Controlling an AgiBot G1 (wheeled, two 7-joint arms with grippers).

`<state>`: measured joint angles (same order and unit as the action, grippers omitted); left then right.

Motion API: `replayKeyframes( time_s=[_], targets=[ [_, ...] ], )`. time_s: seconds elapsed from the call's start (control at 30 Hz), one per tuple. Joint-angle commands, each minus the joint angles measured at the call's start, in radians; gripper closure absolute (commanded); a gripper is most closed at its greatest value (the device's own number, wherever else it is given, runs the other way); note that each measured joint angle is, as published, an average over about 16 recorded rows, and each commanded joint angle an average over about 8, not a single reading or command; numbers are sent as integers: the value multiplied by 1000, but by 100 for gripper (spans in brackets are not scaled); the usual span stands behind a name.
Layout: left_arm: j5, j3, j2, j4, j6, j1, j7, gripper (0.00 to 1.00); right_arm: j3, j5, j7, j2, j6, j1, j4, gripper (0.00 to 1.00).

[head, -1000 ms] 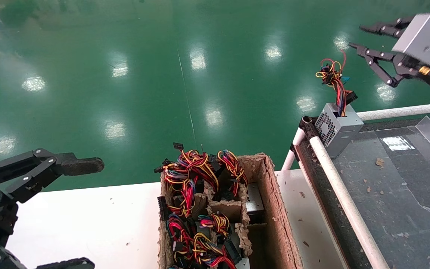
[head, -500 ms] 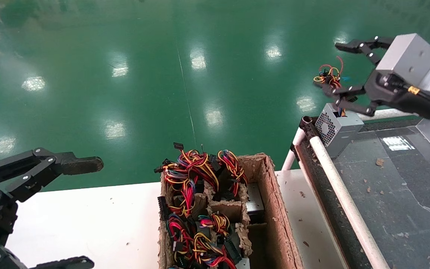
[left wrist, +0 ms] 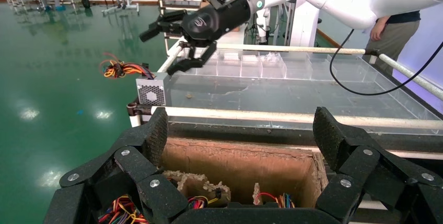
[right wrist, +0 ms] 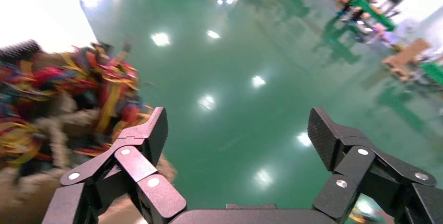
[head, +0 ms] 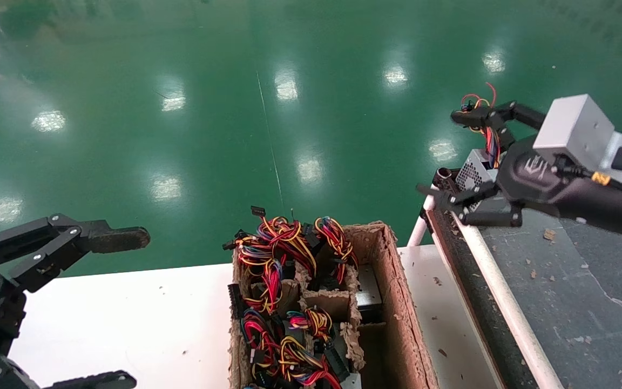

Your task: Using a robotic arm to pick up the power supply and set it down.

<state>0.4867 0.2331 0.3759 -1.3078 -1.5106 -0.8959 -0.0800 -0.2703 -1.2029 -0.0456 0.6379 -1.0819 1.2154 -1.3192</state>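
The power supply point(head: 470, 172), a small grey box with a perforated face, stands at the far corner of a dark belt point(head: 570, 292). Its red and yellow wires point(head: 488, 135) stick up. My right gripper point(head: 455, 156), on the white and silver arm, hangs open just above the box, one finger by the wire tips and the other by the rail corner. The left wrist view shows that gripper point(left wrist: 170, 46) above and apart from the power supply point(left wrist: 151, 91). The right wrist view shows its open fingers point(right wrist: 151, 130) over green floor. My left gripper point(head: 116, 310) is parked open at the near left.
A brown cardboard divided crate point(head: 397, 302) stuffed with coloured wire bundles stands on the white table point(head: 143, 324). White rails point(head: 497, 286) edge the belt. Clear plastic dividers point(left wrist: 261, 66) lie farther along it. A person point(left wrist: 393, 28) stands beyond.
My right gripper has come down and toward me, from high beyond the wires to just over the power supply, and turned its palm logo into sight. The left arm has not moved.
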Motion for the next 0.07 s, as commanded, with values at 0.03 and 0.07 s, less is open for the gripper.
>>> replayKeyframes(
  time_s=[0.03, 0.07],
  targets=[
    [0, 1, 0, 0, 0, 0, 0, 0, -1, 45, -14, -3, -40, -14, 3, 0],
    [0, 1, 0, 0, 0, 0, 0, 0, -1, 51, -15, -3, -45, -15, 4, 0]
  ],
)
